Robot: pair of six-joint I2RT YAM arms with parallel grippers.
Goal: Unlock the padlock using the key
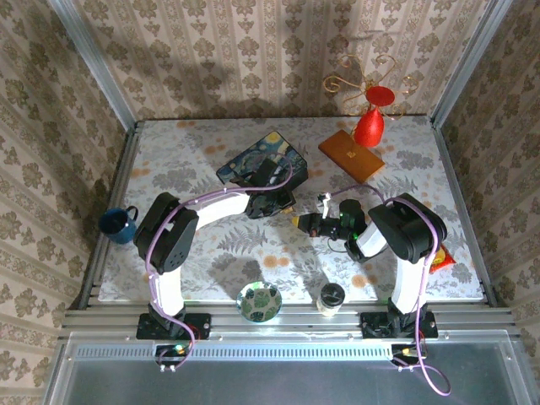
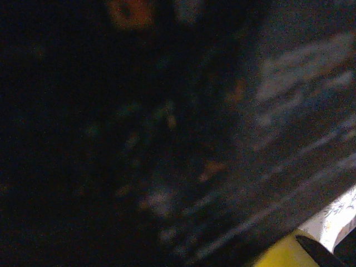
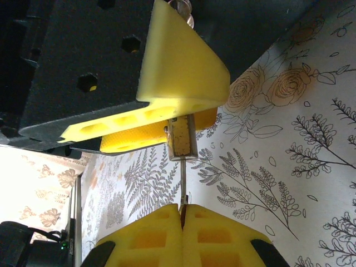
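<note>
Pinching the key (image 3: 182,181) between my right fingers (image 3: 222,233), I have them clenched flat together on its lower end. The slim blade stands straight up out of the seam between the two yellow pads. Its upper end meets the underside of the padlock (image 3: 182,139), whose small brass body hangs just below my left fingers (image 3: 183,67). Those are grasping the padlock: one broad yellow pad covers its near side, a second yellow pad shows behind it, and the body is squeezed between them. A bit of silvery metal peeks out at the top edge of the broad pad — it looks like the shackle (image 3: 183,8), though most of it is hidden.

From above, my two arms meet near the middle of the flowered counter (image 1: 211,253), the right one reaching leftward and the left one reaching rightward. The padlock and key sit where the two sets of fingers come together, just in front of the dark blue starry-painting box (image 1: 261,164). My left wrist camera is pressed close to that box's painted face, dark and blurred, with a yellow fingertip in the lower right corner.

Elsewhere on the counter:
- A blue mug (image 1: 118,224) stands at the left edge.
- A red vase (image 1: 369,126) rests on a wooden board (image 1: 346,153) at the far right.
- A small green dish (image 1: 259,301) and a lidded cup (image 1: 331,297) sit at the near edge.
- A red packet (image 1: 441,258) lies by the right rail.
</note>
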